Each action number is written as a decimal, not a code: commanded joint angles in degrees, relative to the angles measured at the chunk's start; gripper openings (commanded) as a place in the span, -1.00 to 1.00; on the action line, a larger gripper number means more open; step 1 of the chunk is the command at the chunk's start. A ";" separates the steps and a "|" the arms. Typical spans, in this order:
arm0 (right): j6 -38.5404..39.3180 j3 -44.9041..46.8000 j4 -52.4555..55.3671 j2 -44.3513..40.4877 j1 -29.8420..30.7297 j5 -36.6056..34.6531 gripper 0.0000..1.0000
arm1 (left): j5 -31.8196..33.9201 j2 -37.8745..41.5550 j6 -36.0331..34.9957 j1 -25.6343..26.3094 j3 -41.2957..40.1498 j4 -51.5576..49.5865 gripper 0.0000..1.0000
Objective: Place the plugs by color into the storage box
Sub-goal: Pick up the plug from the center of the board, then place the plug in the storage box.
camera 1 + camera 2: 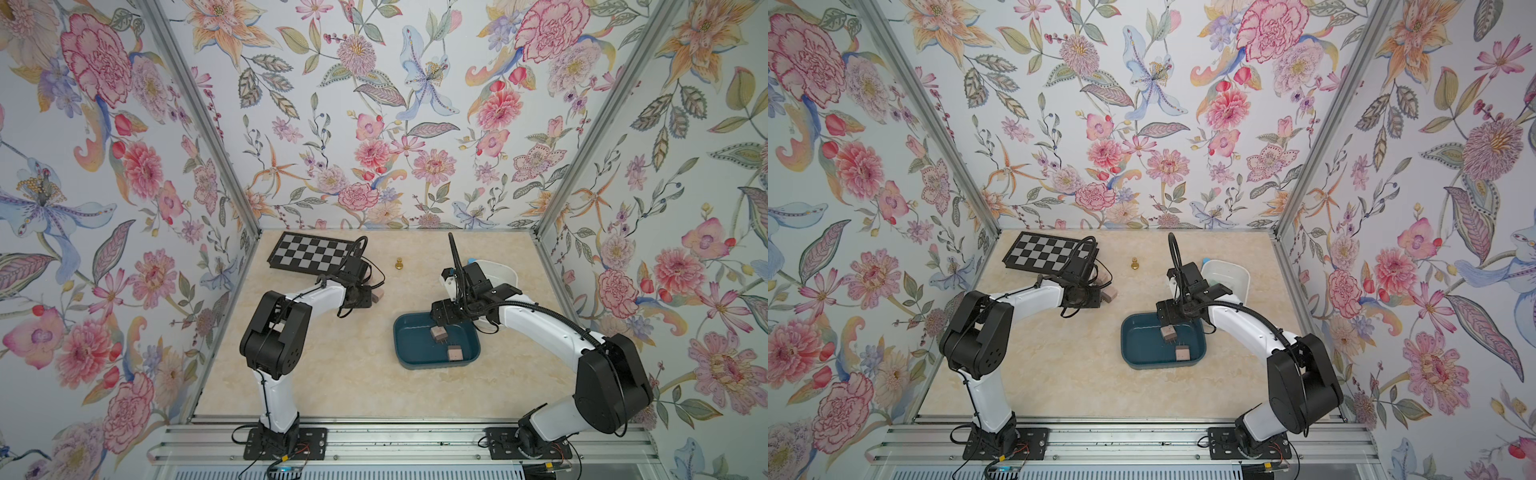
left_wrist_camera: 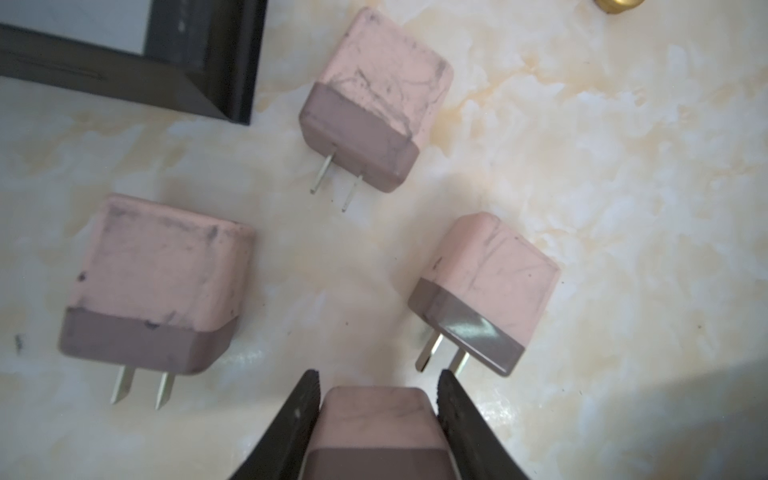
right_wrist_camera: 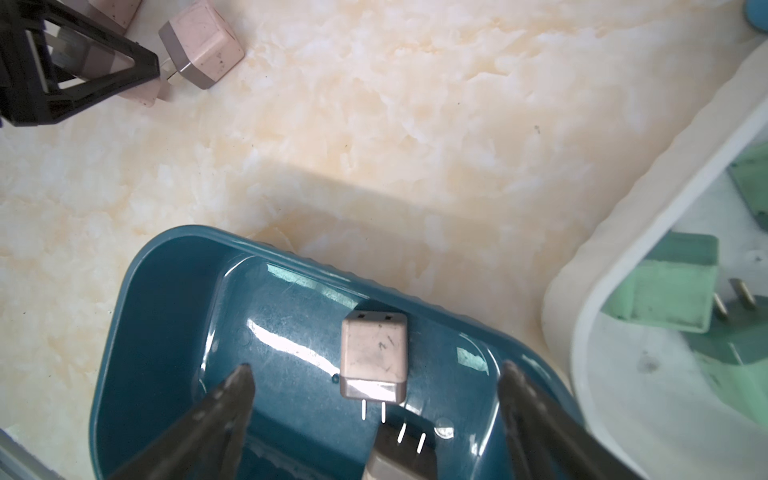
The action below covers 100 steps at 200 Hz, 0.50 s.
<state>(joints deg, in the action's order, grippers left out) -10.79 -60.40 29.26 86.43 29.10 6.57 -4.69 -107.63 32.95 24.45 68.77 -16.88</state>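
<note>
Near side first: my right gripper point(image 3: 374, 419) hangs over the teal box point(image 1: 405, 353) with jaws spread wide and empty; two pink plugs lie inside, one point(image 3: 373, 359) just below the tips, another point(image 1: 454, 353) nearer, so this box takes pink. Behind it, the white box point(image 3: 623, 266) holds the green plugs point(image 3: 660, 286), colors kept apart. Farther left, my left gripper point(image 2: 378, 415) is closed snugly on a pink plug point(image 2: 376, 419), pinching its flat sides, likely for a stable lift. Three more pink plugs point(image 2: 158, 286) lie loose around it on the table point(image 1: 332, 374). Chessboard point(image 1: 309, 253) and gold pawn point(image 1: 400, 264) sit at the far edge, not part of the job.
</note>
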 commanded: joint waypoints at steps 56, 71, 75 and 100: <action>0.13 2.48 0.98 -1.60 -4.71 2.37 0.86 | 1.89 8.76 2.50 6.66 2.59 -6.17 -0.22; 0.41 2.74 0.98 -1.82 -5.43 2.36 0.86 | 1.48 8.68 4.49 10.09 3.79 -6.26 -0.21; 0.42 2.87 0.97 -1.84 -5.58 2.40 0.86 | 1.44 8.61 5.05 11.05 4.11 -6.22 -0.21; 0.72 3.70 0.98 -2.31 -6.69 2.75 0.86 | 0.67 7.10 8.51 16.81 6.11 -5.40 -0.20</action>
<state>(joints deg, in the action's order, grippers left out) -10.76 -57.91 29.34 86.19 23.24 8.40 -3.92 -100.20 37.17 36.80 71.90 -21.47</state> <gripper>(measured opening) 0.931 0.451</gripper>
